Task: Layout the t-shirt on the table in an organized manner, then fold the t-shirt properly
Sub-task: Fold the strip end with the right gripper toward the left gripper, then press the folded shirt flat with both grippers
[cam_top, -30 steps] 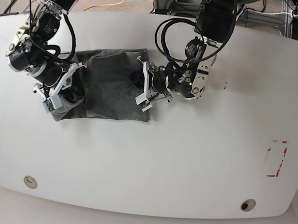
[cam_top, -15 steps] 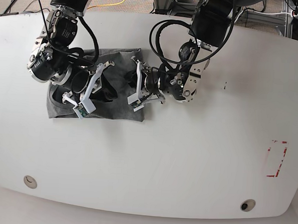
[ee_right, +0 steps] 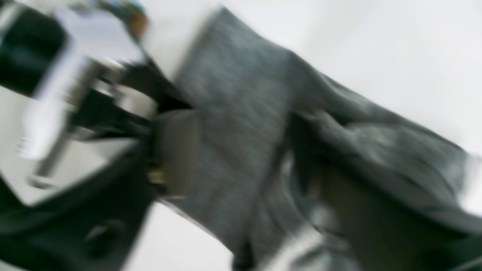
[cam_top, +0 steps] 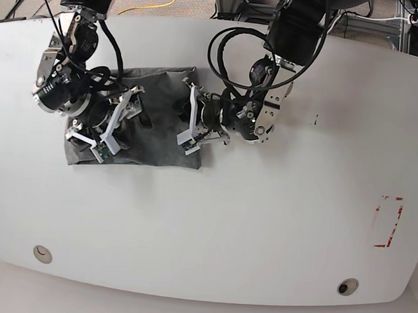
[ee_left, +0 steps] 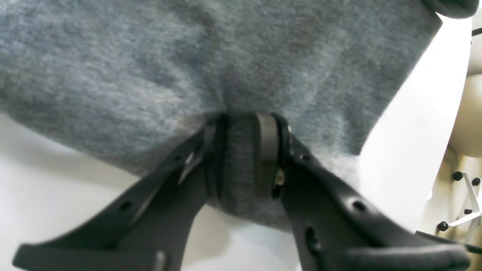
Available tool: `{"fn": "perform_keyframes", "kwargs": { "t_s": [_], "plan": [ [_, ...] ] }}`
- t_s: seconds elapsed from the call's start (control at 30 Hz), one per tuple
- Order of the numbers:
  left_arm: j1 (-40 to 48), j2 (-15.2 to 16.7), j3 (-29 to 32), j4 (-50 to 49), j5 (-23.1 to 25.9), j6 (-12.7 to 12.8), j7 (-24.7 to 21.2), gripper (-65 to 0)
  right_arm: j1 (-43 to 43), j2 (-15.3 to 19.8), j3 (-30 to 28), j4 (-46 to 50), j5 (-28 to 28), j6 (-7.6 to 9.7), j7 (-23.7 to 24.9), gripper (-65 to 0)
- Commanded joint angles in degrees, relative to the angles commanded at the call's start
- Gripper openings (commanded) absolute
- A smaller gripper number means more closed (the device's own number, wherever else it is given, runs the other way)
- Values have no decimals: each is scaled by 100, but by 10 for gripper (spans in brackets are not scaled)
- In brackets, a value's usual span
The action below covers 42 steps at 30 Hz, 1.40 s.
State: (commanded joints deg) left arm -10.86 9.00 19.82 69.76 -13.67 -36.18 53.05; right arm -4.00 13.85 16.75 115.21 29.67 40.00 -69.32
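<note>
A: Left tool [ee_left: 241, 158] nearly shut, pads pinching a fold of the shirt [ee_left: 211, 67] at its edge. Clear in the wrist cam.

B: And right tool [cam_top: 116, 127]?

A: Over the shirt's left half in base view. Wrist cam's too blurred, so can't tell if it's got cloth or how far open.

B: Where's the shirt now?

A: Far-left part of the desk [cam_top: 261, 222], bunched into a rough rectangle between the arms.

B: Change vs a sec ago?

A: Right arm swung in from the outer edge and pulled back a bit; that edge now lies bare on the desk. Left tool slid inward w/ its edge, but the cloth looks about as wide.

B: Meaning?

A: Prob mid-fold. Not neat yet, wrinkles on the right-arm side. Fold not done imo.
</note>
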Motion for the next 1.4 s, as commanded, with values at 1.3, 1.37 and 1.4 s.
{"fn": "perform_keyframes", "kwargs": {
  "t_s": [1.3,1.37,1.4],
  "plan": [
    [26,-236,-9,0,-18,-35,0,-532,-457,-1407,1064,-1116,-3569,0,3543,0],
    [26,-236,-9,0,-18,-35,0,-532,-457,-1380,1134,-1125,-3569,0,3604,0],
    [26,-236,-9,0,-18,-35,0,-532,-448,-1380,1169,-1143,-3569,0,3692,0]
  ]
}}
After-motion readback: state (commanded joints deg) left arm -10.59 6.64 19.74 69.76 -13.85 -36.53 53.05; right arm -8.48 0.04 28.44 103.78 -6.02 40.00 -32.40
